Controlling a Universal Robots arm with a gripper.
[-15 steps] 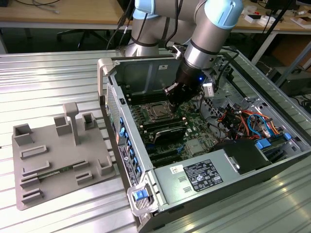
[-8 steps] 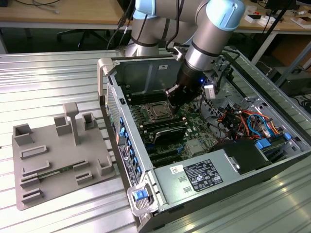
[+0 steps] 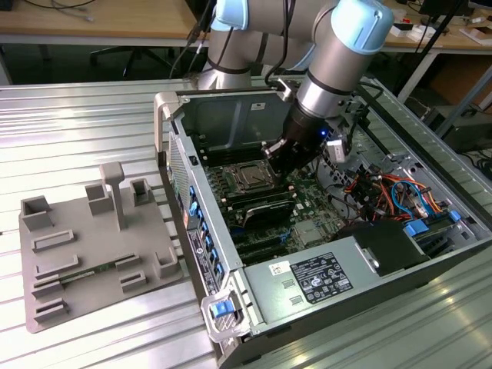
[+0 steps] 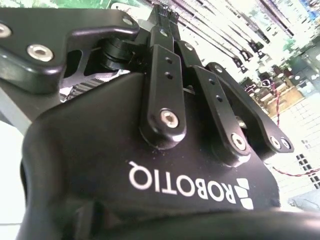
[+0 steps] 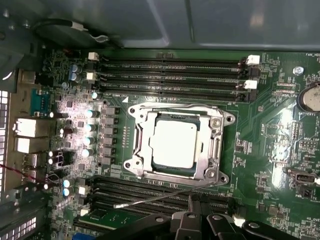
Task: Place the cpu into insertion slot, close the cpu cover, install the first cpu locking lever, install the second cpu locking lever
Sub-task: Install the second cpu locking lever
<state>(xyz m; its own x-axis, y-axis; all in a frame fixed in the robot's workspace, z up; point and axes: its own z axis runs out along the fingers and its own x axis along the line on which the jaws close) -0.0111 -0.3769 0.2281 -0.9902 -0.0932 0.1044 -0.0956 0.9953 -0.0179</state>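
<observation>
A robot arm reaches into an open computer case (image 3: pixel 323 254) lying on a ribbed metal counter (image 3: pixel 77 123). In the first wrist view, the cpu (image 5: pixel 174 143) sits in the insertion slot (image 5: pixel 146 148), the cpu cover (image 5: pixel 212 145) closed flat around it. A thin locking lever (image 5: pixel 150 199) angles free beside the socket, near the tool (image 4: pixel 166 17), whose fingers are pressed together, empty.

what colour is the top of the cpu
Silver-grey, pale and plain; the cpu shows best in the first wrist view.
</observation>
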